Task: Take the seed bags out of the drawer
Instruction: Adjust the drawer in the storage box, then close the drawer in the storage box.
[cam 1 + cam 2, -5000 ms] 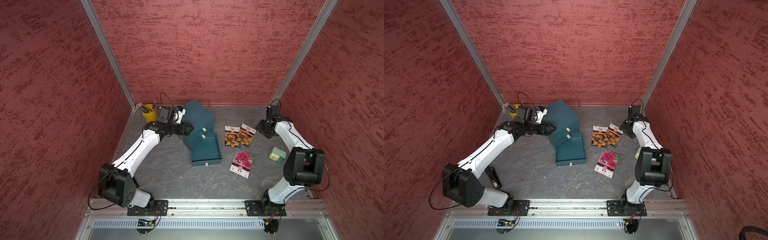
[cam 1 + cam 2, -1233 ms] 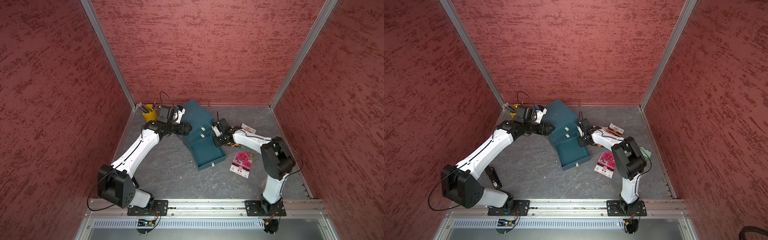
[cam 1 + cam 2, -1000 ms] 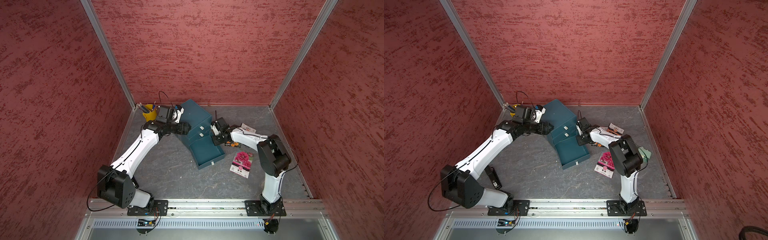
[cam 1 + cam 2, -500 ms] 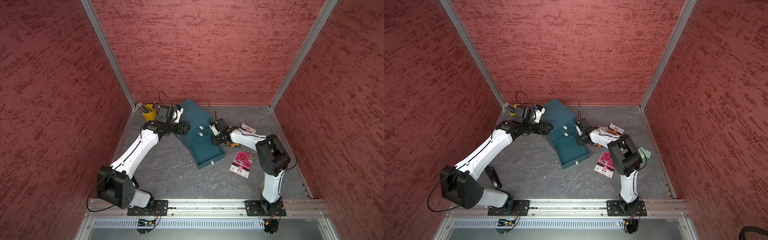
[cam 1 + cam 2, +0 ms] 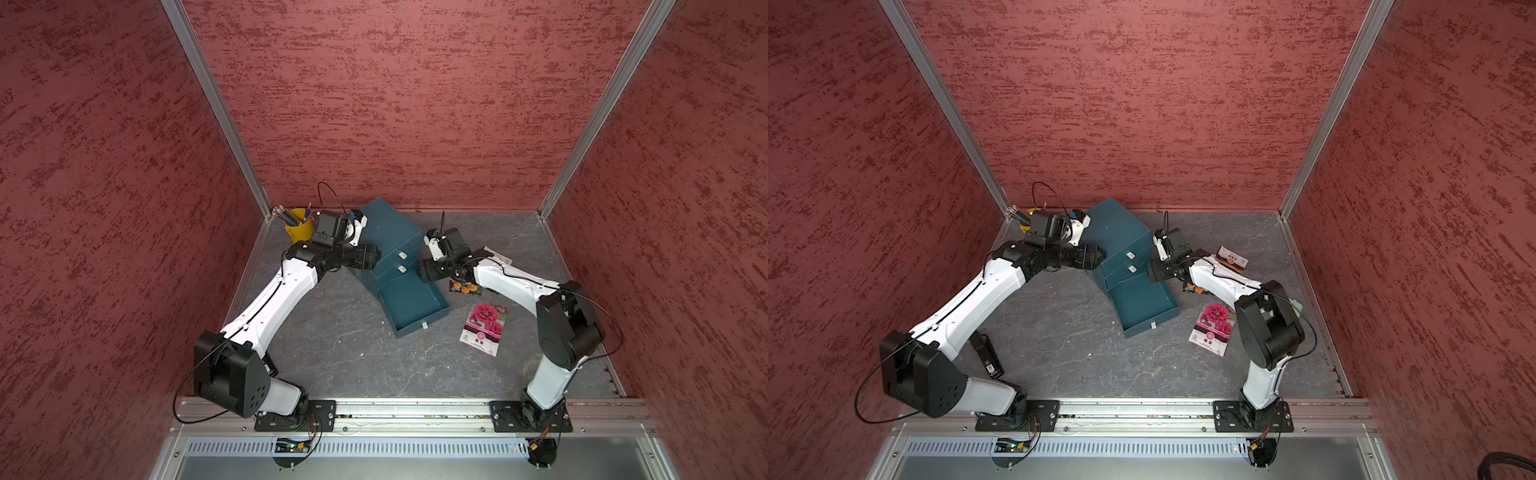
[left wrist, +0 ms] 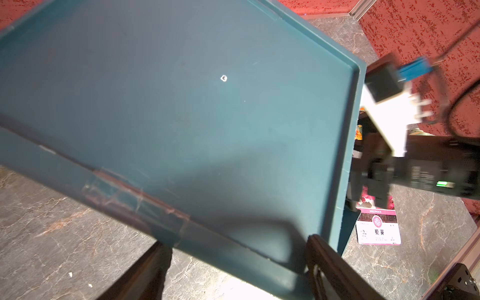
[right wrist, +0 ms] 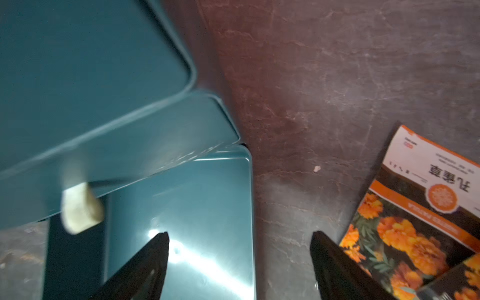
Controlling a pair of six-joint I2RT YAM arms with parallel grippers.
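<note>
Drawer (image 5: 415,307): lowest in cabinet (image 5: 388,232), pulled out. Pink seed bag (image 5: 484,328) and orange seed bags (image 7: 415,220): flat on table (image 5: 340,340), beside drawer. Right gripper (image 7: 239,259): jaws wide, holding nothing, straddling drawer's side wall. Left gripper (image 6: 238,242): jaws apart, against cabinet.

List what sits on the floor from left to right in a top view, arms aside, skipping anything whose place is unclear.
yellow pencil bucket → open drawer → pink seed bag
</note>
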